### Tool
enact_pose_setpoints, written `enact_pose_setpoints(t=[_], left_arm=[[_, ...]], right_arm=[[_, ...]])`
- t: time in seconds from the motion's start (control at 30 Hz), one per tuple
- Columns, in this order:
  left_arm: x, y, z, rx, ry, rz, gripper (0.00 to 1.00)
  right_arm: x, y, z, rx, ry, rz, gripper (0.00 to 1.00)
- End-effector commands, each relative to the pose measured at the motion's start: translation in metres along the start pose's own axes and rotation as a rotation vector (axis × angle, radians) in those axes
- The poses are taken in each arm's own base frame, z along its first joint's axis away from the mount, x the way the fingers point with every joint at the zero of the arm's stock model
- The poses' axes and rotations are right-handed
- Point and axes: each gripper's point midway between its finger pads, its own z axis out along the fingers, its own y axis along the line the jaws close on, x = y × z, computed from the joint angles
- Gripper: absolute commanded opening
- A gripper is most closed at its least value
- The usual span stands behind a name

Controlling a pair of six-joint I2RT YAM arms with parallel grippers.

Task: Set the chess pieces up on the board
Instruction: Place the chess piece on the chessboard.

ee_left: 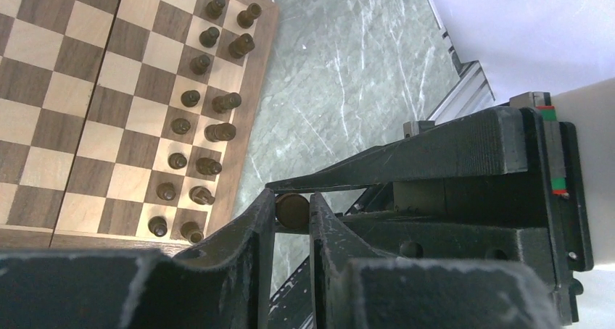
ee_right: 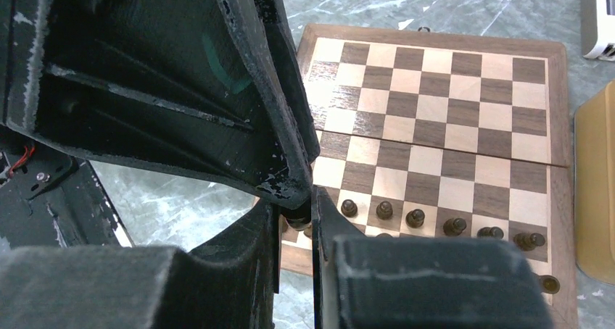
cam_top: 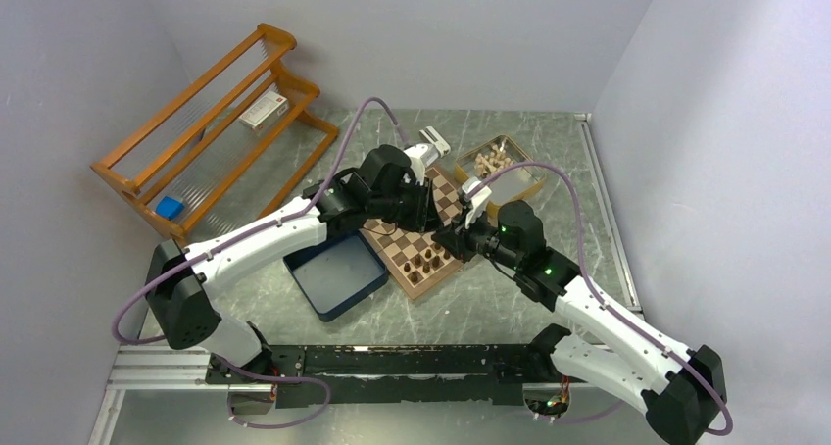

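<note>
The board [cam_top: 392, 241] lies at mid-table, with dark chess pieces [cam_top: 426, 262] standing in two rows along its near edge. Those rows also show in the left wrist view [ee_left: 207, 133] and the right wrist view [ee_right: 417, 217]. Both grippers meet high above the board. My left gripper [ee_left: 291, 202] is shut on the round base of one dark chess piece [ee_left: 292, 211]. My right gripper [ee_right: 297, 209] is shut on the same dark piece [ee_right: 297, 219] from the opposite side. In the top view the two grippers [cam_top: 443, 231] hide that piece.
A dark blue square box [cam_top: 335, 273] sits left of the board. A tin holding pale pieces [cam_top: 502, 163] stands behind the board's right corner, a small white device [cam_top: 434, 141] behind the board. A wooden rack [cam_top: 216, 122] fills the far left. The rows of dark pieces rest on the board's squares.
</note>
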Motion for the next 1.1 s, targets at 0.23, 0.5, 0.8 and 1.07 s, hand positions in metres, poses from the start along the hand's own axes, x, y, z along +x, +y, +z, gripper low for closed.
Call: enact_pose_setpoints(t=[0.23, 0.5, 0.8, 1.07], left_arm=[[0.009, 0.016, -0.017, 0.048, 0.053, -0.099, 0.11], [-0.007, 0.019, -0.03, 0.11, 0.0, -0.164, 0.09], [-0.022, 0.015, -0.042, 0.21, -0.067, -0.251, 0.1], [-0.03, 0.001, -0.055, 0.335, -0.13, -0.187, 0.43]], right_arm=[[-0.02, -0.007, -0.001, 0.039, -0.136, -0.007, 0.17], [-0.023, -0.005, -0.008, 0.036, -0.179, -0.002, 0.24], [-0.033, 0.004, -0.013, -0.005, -0.267, 0.056, 0.07], [-0.03, 0.01, -0.009, -0.048, -0.231, 0.01, 0.0]])
